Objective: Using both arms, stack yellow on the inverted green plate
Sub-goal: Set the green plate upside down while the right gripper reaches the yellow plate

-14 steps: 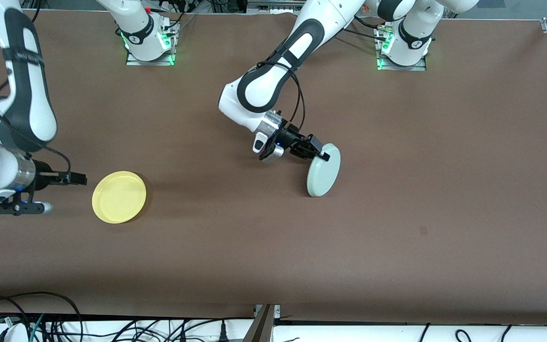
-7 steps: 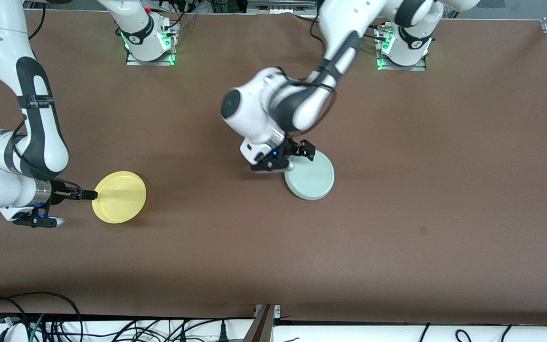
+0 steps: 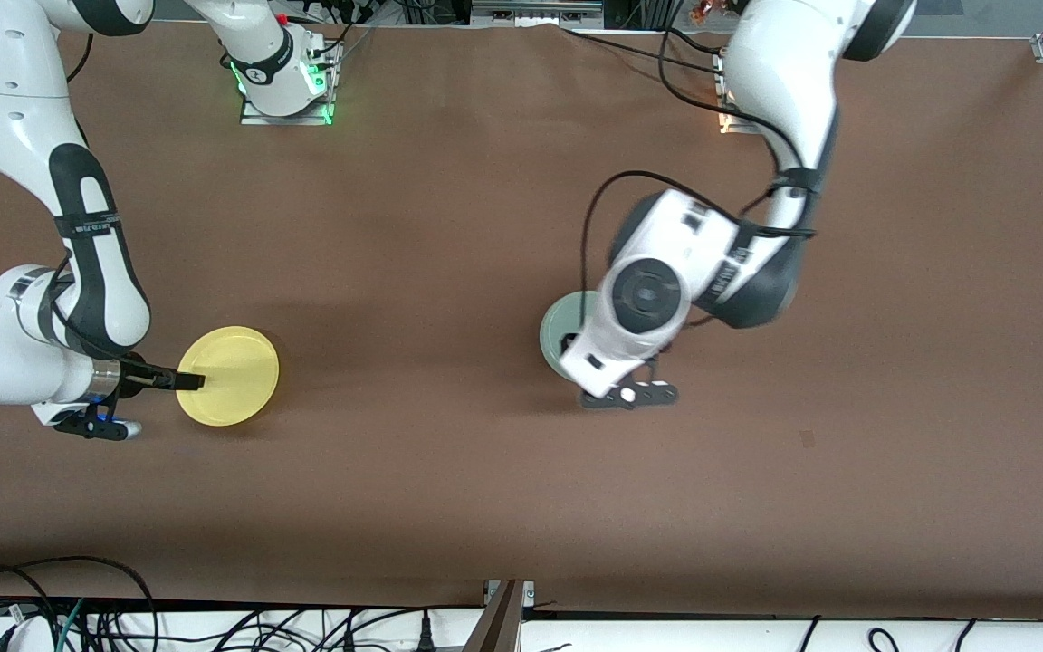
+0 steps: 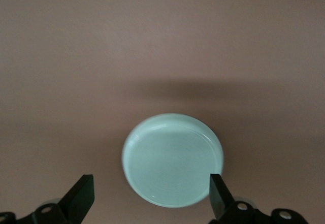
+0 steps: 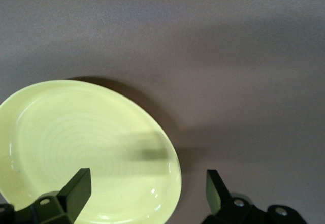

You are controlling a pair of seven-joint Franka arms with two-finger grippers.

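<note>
**A:** Right claw [image 3: 185, 381] is spread wide, low at the yellow plate [image 3: 230, 375]'s rim on the 9 o'clock side, one finger over the lip. Left claw [image 4: 152, 201] hangs apart over the green plate [image 4: 172, 165], gripping nothing.

**B:** Green one's bottom-up mid-table [image 3: 449, 498], yellow sits well apart at about its 9 o'clock, toward the right arm's end. Both look light, stiff, slick plastic, so I'd pinch the rim. Nothing lies between them except the left arm hovering over green.

Glossy plates [image 5: 91, 148], matt brown tabletop [image 3: 485, 471]
</note>
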